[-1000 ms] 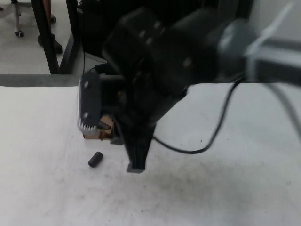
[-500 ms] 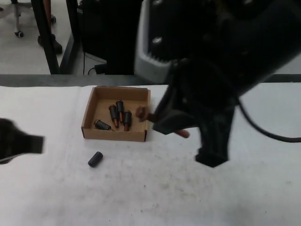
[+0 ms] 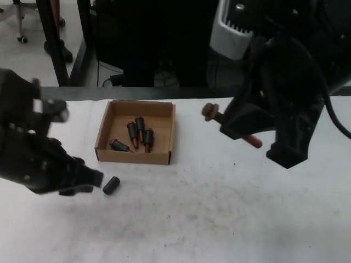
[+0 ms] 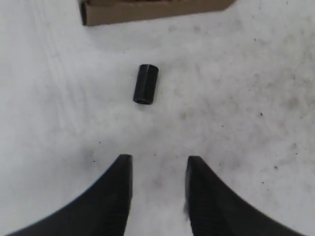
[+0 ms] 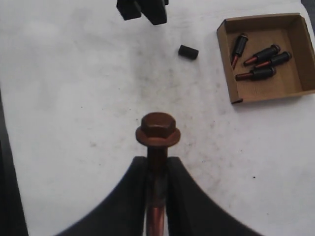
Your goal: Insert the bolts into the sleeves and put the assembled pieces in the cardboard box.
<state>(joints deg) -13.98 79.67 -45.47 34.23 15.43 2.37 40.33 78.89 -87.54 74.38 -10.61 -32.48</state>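
High view: the right gripper (image 3: 241,125) was clamped on the bolt (image 3: 210,113), above the bench beside the cardboard box (image 3: 134,158), which held four assembled pieces (image 3: 140,132).
Left wrist view: the left gripper (image 4: 157,164) stood with fingers apart, short of the lying sleeve (image 4: 145,84). An off-centre close could roll it away.
Right wrist view: the bolt was pinched by its shank. Pushing it in crooked might twist it in the grip.

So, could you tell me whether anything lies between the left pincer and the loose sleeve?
Nothing visible does. The sleeve lies on the bench ahead of the open left pincer, with only bench surface between them. The box sits beyond the sleeve.
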